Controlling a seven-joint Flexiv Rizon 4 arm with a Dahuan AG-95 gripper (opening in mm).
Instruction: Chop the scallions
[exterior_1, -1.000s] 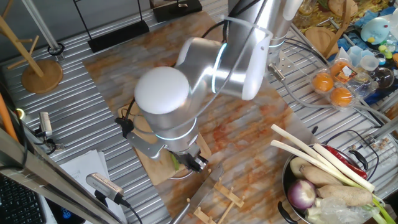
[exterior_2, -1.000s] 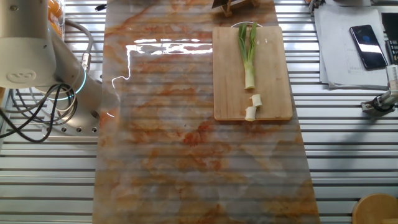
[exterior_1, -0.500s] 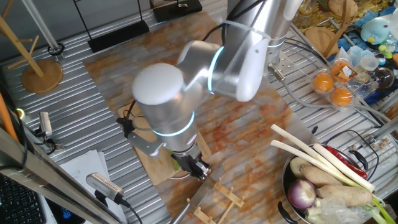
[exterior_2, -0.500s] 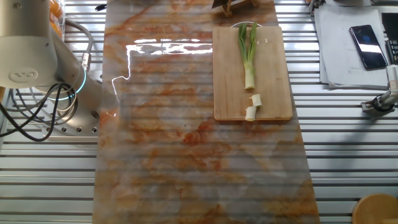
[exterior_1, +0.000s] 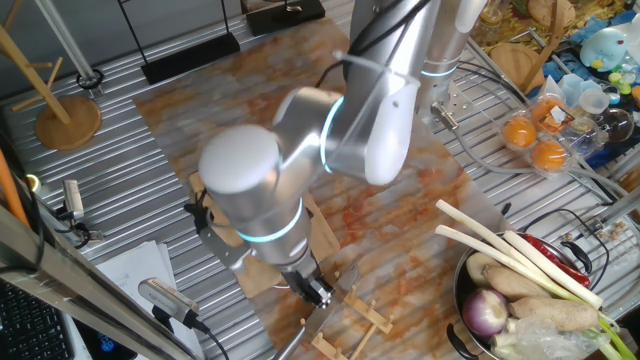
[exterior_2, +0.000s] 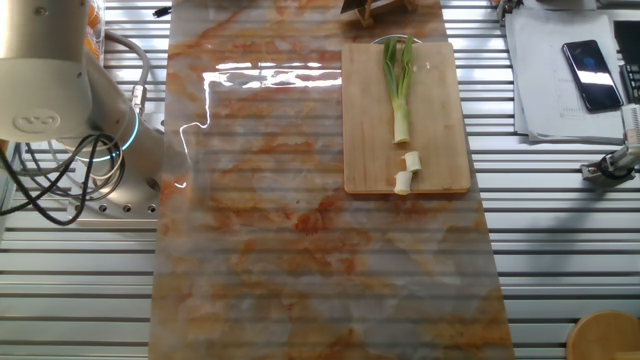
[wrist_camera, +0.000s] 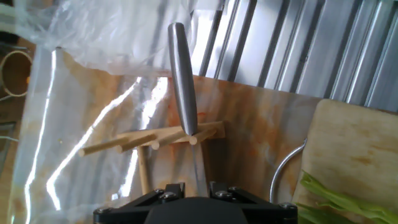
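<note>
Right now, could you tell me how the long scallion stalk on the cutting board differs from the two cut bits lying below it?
The long scallion stalk runs from a pale base to green leaves; the two cut bits are whitish all over. The stalk is far longer, the bits short stubs. The stalk lies straight along the cutting board; the bits sit slightly askew near its edge. Both rest on the same board.

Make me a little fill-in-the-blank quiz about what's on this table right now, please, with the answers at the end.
1. The scallion lies on a wooden ____ board.
2. Below the stalk's white end sit ____ short cut pieces.
3. In the other fixed view, a dark ____ lies on the papers to the right of the cutting board.
4. In the hand view, the hand points toward a small wooden ____ with pegs.

Missing words: cutting; two; phone; rack
</note>
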